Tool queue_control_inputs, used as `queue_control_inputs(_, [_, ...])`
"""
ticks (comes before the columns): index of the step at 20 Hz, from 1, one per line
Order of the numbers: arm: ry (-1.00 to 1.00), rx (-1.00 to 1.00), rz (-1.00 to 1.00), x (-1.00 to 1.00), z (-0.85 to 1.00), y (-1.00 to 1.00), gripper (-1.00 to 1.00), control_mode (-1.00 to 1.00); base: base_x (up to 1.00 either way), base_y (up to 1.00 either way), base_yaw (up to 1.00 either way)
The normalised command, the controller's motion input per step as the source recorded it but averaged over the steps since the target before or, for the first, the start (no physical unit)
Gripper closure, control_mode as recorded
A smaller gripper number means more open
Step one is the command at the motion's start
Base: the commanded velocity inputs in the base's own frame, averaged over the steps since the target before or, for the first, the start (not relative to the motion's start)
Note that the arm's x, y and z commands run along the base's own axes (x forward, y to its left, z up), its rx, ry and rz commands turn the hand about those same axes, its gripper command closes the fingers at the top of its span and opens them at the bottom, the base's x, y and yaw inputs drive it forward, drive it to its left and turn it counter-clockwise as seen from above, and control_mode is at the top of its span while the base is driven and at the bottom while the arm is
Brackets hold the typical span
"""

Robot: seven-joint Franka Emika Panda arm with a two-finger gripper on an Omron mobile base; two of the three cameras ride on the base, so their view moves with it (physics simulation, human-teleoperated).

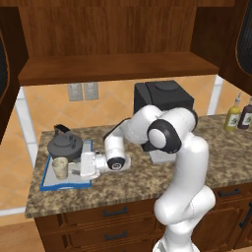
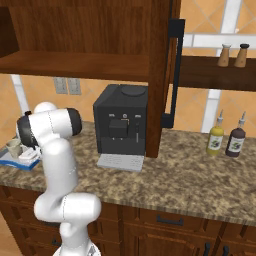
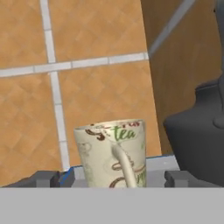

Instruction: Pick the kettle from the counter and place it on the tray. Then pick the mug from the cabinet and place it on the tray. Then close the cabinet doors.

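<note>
Your gripper (image 1: 73, 168) has its fingers apart either side of the mug (image 1: 60, 168), which stands on the tray (image 1: 49, 183) lower left, beside the kettle (image 1: 64, 144), ready for you to back off.

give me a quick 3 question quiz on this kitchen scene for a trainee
1. True or false: the mug stands on the tray.
2. What sits behind the mug on the tray? A) bottle B) kettle C) coffee machine
3. Fill in: the gripper beside the mug is ____, jaws apart.

Key: 1 true; 2 B; 3 open. The cabinet doors are not yet closed.
</note>
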Motion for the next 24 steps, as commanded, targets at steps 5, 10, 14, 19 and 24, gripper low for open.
queue_control_inputs(5, [-0.01, 0.0, 0.0, -0.33, 0.35, -0.28, -1.0, -1.0, 0.0, 0.0, 0.0])
queue_control_inputs(10, [0.0, 0.01, -0.03, -0.49, 0.8, -0.38, -1.0, -1.0, 0.0, 0.0, 0.0])
queue_control_inputs(14, [0.05, 0.0, -0.19, -0.57, 0.85, -0.33, -1.0, -1.0, 0.0, 0.0, 0.0])
queue_control_inputs(19, [0.21, -0.04, -0.31, -0.61, 0.88, -0.3, -1.0, -1.0, 0.0, 0.0, 0.0])
queue_control_inputs(24, [0.33, -0.17, -0.41, -0.55, 0.51, -0.01, -1.0, -1.0, 0.0, 0.0, 0.0])
